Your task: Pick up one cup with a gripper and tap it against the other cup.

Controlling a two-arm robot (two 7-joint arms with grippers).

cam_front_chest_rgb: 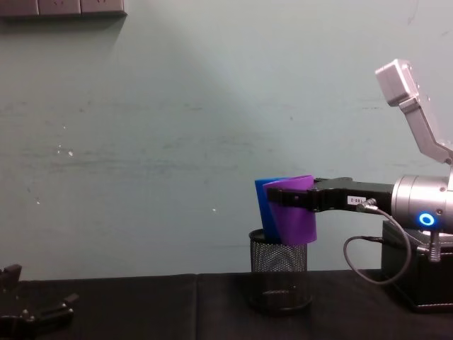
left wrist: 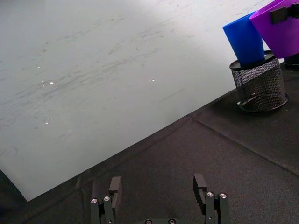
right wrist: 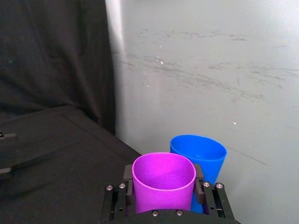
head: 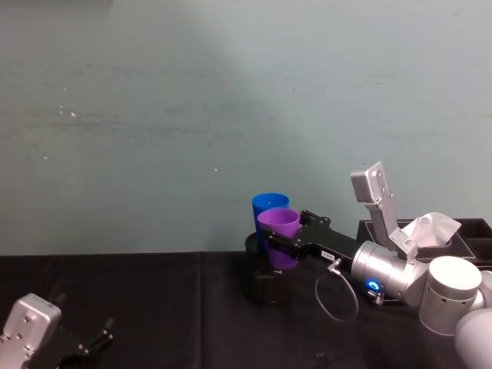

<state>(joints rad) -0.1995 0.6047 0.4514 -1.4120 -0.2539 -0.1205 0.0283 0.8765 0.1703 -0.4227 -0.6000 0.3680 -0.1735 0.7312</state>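
Observation:
My right gripper (head: 280, 240) is shut on the purple cup (head: 278, 231), holding it tilted in the air above the table. From the right wrist view the jaws grip the purple cup (right wrist: 163, 179) on both sides. Just behind it, the blue cup (head: 269, 203) stands tilted in a black mesh pen holder (head: 270, 288). In the chest view the purple cup (cam_front_chest_rgb: 294, 216) overlaps the blue cup (cam_front_chest_rgb: 260, 205) and their sides look in contact. My left gripper (head: 96, 338) rests open and empty at the table's near left corner.
A black box (head: 461, 234) with white tissue sits at the right, behind my right arm. The black tablecloth ends at a pale green wall right behind the mesh pen holder (cam_front_chest_rgb: 279, 276).

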